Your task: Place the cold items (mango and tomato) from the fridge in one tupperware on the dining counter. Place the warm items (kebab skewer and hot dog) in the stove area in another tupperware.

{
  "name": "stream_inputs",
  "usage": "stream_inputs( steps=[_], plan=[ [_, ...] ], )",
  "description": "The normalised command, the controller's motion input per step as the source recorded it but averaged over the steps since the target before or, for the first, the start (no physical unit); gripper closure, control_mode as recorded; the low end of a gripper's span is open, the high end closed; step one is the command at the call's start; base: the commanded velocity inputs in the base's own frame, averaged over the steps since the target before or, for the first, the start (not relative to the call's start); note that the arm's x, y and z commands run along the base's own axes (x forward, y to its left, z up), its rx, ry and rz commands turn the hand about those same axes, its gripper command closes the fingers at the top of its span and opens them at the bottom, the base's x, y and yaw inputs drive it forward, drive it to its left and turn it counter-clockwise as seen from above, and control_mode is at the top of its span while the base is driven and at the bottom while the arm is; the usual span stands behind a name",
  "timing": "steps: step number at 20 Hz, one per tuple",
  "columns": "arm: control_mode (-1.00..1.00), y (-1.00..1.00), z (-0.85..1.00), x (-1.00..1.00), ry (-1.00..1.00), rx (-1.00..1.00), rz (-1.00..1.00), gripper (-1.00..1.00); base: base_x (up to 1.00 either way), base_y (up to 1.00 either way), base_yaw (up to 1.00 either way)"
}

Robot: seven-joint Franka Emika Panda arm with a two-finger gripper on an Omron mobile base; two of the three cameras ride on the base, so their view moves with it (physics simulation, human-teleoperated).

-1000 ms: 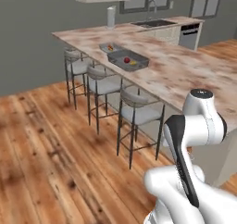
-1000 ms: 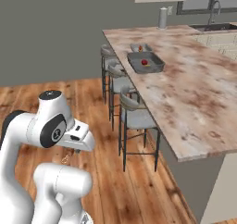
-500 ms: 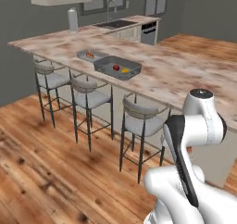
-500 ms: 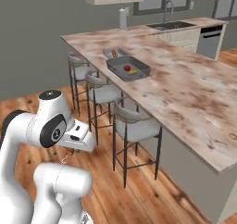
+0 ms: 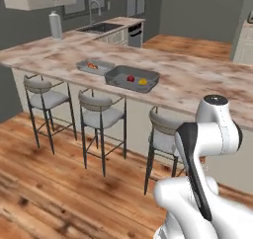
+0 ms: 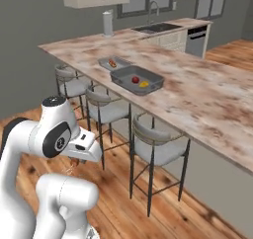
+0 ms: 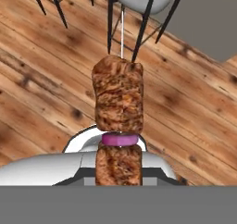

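My gripper [image 7: 118,172] is shut on the kebab skewer [image 7: 118,102], brown meat chunks with a purple slice between them, held low over the wooden floor. In the right base view the skewer [image 6: 74,162] peeks out under the hand. On the dining counter [image 5: 197,80] stands a dark grey tupperware [image 5: 118,75] holding the red tomato [image 5: 130,78] and the yellow mango [image 5: 143,82]. Just beyond it lies a shallow light-grey tupperware [image 5: 101,68] with the hot dog [image 5: 92,65] in it. The right base view has the same pair: dark tupperware [image 6: 150,78], tomato [image 6: 135,79], mango [image 6: 144,84], light tupperware [image 6: 105,62], hot dog [image 6: 112,63].
Three stools [image 5: 101,115] line the near side of the counter, between me and the trays. A grey canister [image 5: 56,25] and a sink [image 5: 104,27] sit at the far end. Open wooden floor [image 5: 44,183] spreads to the left.
The base has driven and turned, so the whole scene has shifted: the counter and both trays now sit nearer and more central. The skewer stays in my shut gripper.
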Motion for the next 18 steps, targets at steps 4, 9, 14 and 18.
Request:
stream_inputs(
  steps=[4, 9, 14, 18],
  plan=[
    [1.0, 0.0, 0.0, 0.0, 0.0, 0.0, 0.0, 1.0, 0.25, 1.0, -0.35],
    [1.0, 0.0, 0.0, 0.0, 0.0, 0.0, 0.0, 1.0, 0.34, 1.0, -0.33],
    [1.0, 0.0, 0.0, 0.0, 0.0, 0.0, 0.0, 1.0, 0.35, 1.0, -0.34],
    [1.0, 0.0, 0.0, 0.0, 0.0, 0.0, 0.0, 1.0, 0.49, 1.0, -0.36]
  ],
)
